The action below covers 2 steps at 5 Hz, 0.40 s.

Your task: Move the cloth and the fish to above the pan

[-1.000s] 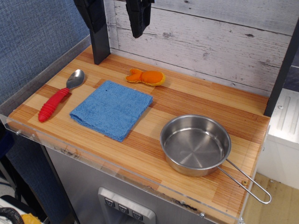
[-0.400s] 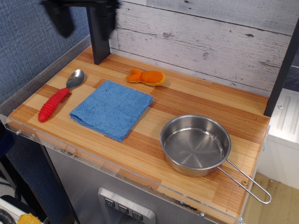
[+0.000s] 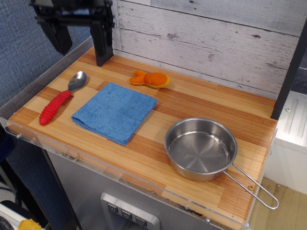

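Observation:
The blue cloth point(image 3: 115, 112) lies flat and folded on the wooden counter, left of centre. The orange fish point(image 3: 151, 79) lies just behind it, near the back wall. The steel pan point(image 3: 200, 151) stands empty at the front right, with its wire handle point(image 3: 254, 189) pointing to the front right corner. My gripper point(image 3: 80, 42) hangs high over the back left corner, above the spoon end of the counter. Its jaws are spread wide and hold nothing. It is well apart from the cloth, the fish and the pan.
A red-handled spoon point(image 3: 60, 100) lies at the left edge, beside the cloth. A black post point(image 3: 102, 50) stands at the back left and another point(image 3: 288, 76) at the right. A plank wall point(image 3: 206, 38) closes the back. A clear lip runs along the front edge.
My gripper has swung from the top centre over to the upper left and has come lower into view. The cloth, fish, pan and spoon have not moved.

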{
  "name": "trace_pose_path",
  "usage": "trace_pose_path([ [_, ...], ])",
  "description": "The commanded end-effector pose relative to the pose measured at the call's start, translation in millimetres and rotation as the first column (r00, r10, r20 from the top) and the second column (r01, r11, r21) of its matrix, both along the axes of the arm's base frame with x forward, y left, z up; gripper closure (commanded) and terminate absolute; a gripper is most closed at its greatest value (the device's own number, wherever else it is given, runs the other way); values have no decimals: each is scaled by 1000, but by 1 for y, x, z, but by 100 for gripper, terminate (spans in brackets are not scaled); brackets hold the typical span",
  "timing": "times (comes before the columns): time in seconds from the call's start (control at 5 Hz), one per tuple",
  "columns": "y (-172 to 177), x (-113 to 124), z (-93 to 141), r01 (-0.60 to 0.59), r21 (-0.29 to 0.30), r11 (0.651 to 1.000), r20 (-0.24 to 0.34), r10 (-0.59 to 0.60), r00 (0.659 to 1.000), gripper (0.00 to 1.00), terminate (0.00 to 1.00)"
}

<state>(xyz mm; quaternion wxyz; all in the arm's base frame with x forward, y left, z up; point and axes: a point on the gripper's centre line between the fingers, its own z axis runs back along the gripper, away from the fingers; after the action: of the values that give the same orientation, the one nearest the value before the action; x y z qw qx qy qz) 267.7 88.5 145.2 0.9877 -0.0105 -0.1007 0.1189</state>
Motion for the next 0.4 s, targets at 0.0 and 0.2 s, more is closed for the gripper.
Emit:
trace_pose_path([
  [0.0, -1, 17, -32, 2, 23, 1000, -7, -1, 1000, 0, 0],
  [0.2, -3, 28, -52, 4, 15, 1000, -20, -3, 1000, 0, 0],
])
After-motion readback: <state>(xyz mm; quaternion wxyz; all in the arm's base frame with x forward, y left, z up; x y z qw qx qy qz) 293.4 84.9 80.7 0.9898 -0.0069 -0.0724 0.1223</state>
